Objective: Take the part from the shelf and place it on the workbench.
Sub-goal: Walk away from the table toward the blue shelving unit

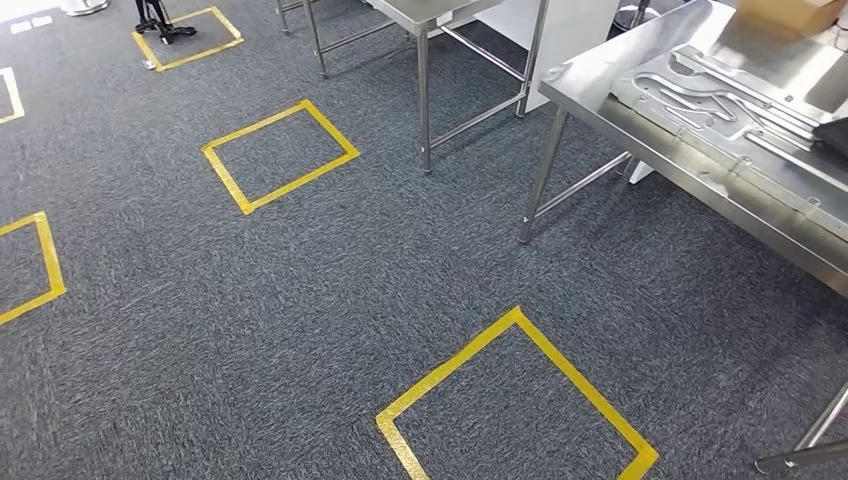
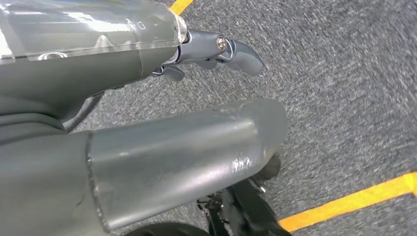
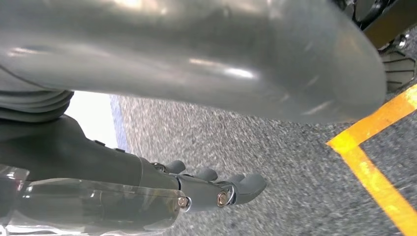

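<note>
The steel workbench (image 1: 640, 128) stands at the right of the head view. On its top lies a flat metal plate with curved metal pieces (image 1: 722, 95). My left hand (image 2: 137, 142) hangs over the grey carpet; its thumb and fingers (image 2: 236, 51) are stretched out and apart with nothing between them. My right hand (image 3: 162, 182) also hangs over the carpet, its fingers (image 3: 241, 187) extended, apart from the thumb and holding nothing.
A second steel table (image 1: 425, 60) stands at the back centre, its legs on the carpet. A cardboard box (image 1: 790, 12) sits at the workbench's far end. Yellow tape squares (image 1: 515, 400) (image 1: 280, 155) mark the floor. A dark tripod base (image 1: 160, 25) stands at the far left.
</note>
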